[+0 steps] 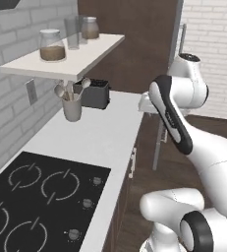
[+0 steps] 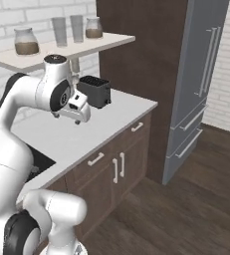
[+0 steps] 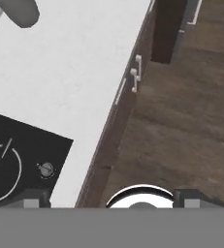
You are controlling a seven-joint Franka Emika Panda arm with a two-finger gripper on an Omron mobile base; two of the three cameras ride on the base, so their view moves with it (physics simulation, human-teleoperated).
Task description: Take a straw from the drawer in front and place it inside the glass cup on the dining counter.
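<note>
My gripper [image 3: 111,201] hangs above the front edge of the white cooktop counter [image 2: 81,134] and looks down along it. Its two dark fingertips [image 3: 32,200] stand far apart with nothing between them, so it is open. In the right base view the white hand [image 2: 77,107] sits over the counter near the toaster. Below the counter edge, two brown drawer fronts [image 2: 100,154] [image 2: 138,130] with pale bar handles are both shut. The hand view shows thin cabinet handles [image 3: 119,91] from above. The straw, the glass cup and the dining counter are out of view.
A black cooktop [image 1: 36,202] fills the counter's near left. A grey utensil holder [image 1: 71,109] and a black toaster [image 1: 96,93] stand at the back under a shelf [image 1: 61,61] with jars. A tall grey fridge [image 2: 201,84] stands right of the cabinets, with dark wood floor [image 2: 186,209] in front.
</note>
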